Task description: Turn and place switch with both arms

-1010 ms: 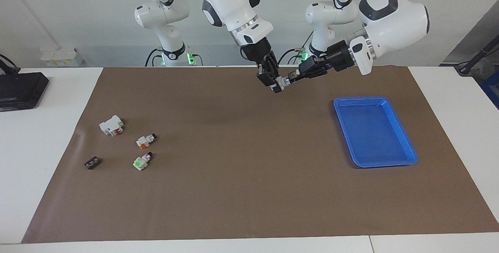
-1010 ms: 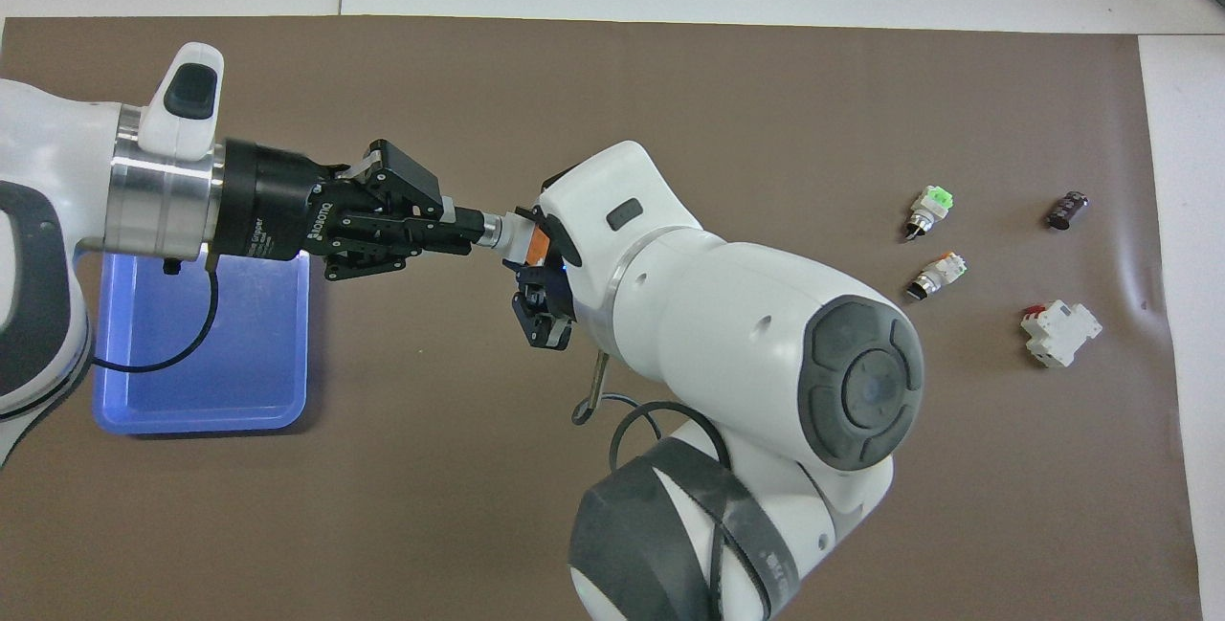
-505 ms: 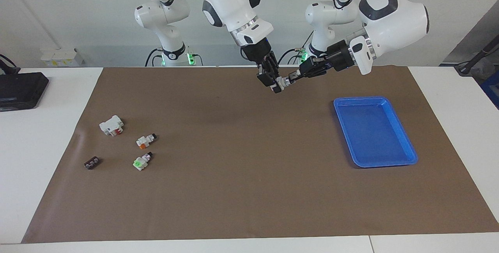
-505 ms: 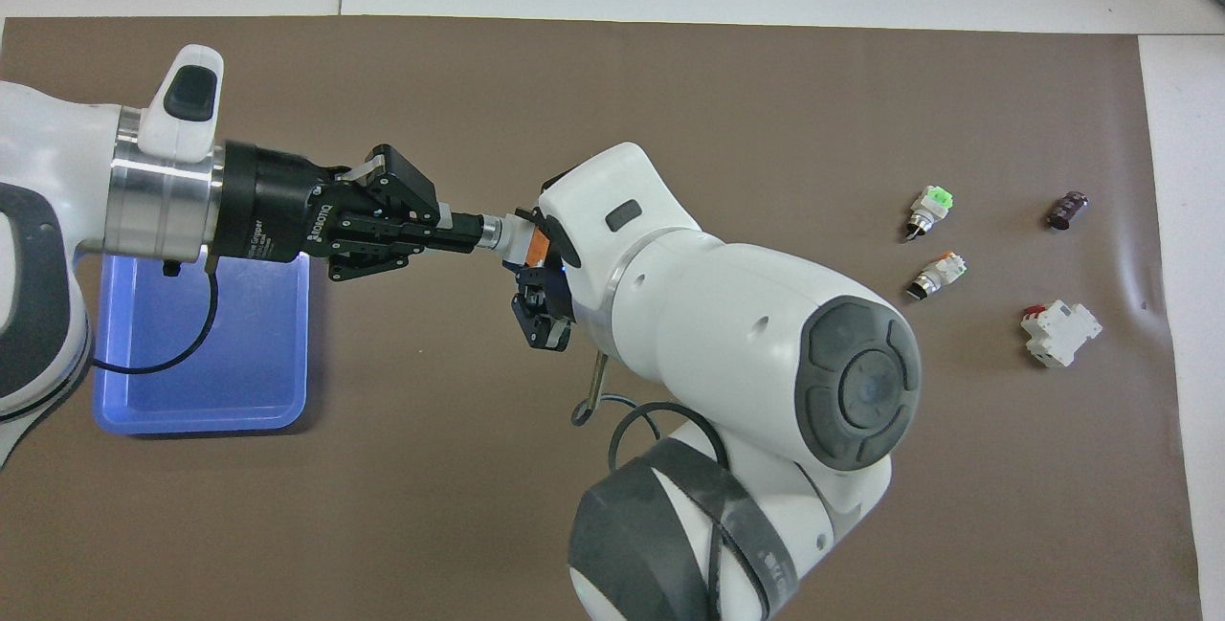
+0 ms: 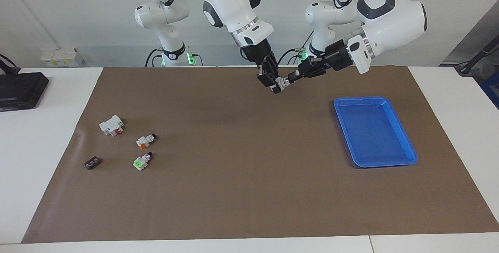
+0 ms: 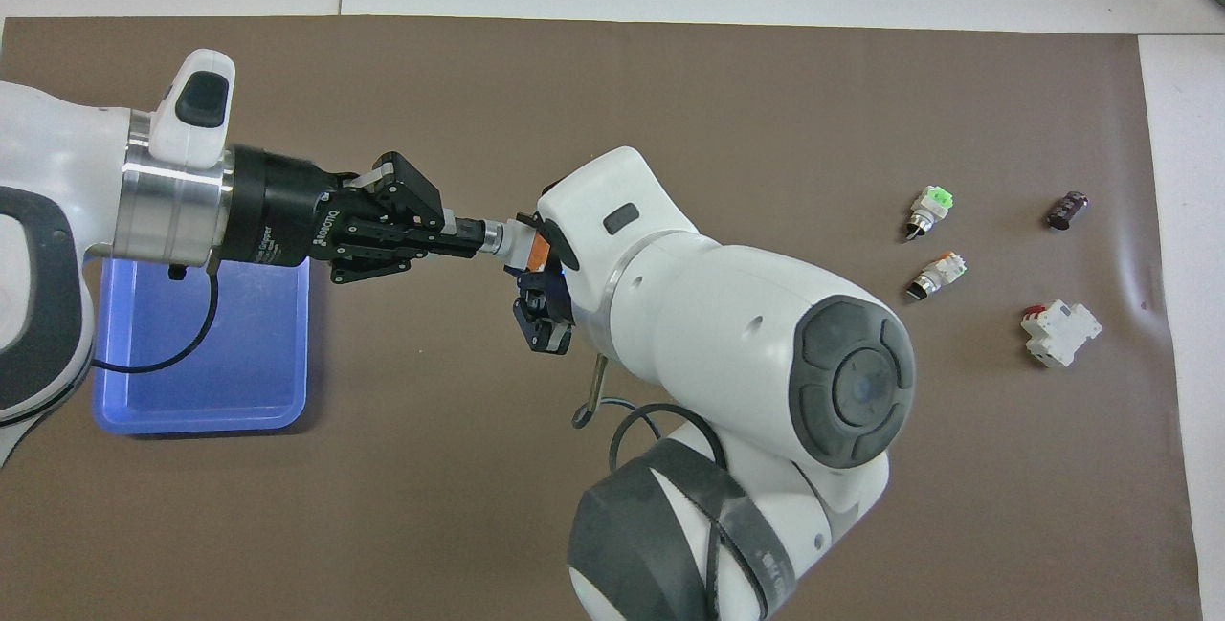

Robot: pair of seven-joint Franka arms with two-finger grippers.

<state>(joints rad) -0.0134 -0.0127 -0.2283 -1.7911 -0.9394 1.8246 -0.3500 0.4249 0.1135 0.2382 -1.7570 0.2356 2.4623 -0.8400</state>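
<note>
Above the brown mat, near its middle and well clear of the blue tray, the switch is held in the air between the two grippers. Left gripper: reaches in slanting down from over the tray's end, fingers closed on the black knob end of the switch. Right gripper: points down, fingers closed on the white body at the orange end; its wrist hides much of the grip in the overhead view. Blue tray: on the mat at the left arm's end. Well apart from the tray, at the right arm's end: a white switch with an orange patch, a green-capped switch, a white block with red parts, and a small dark part.
</note>
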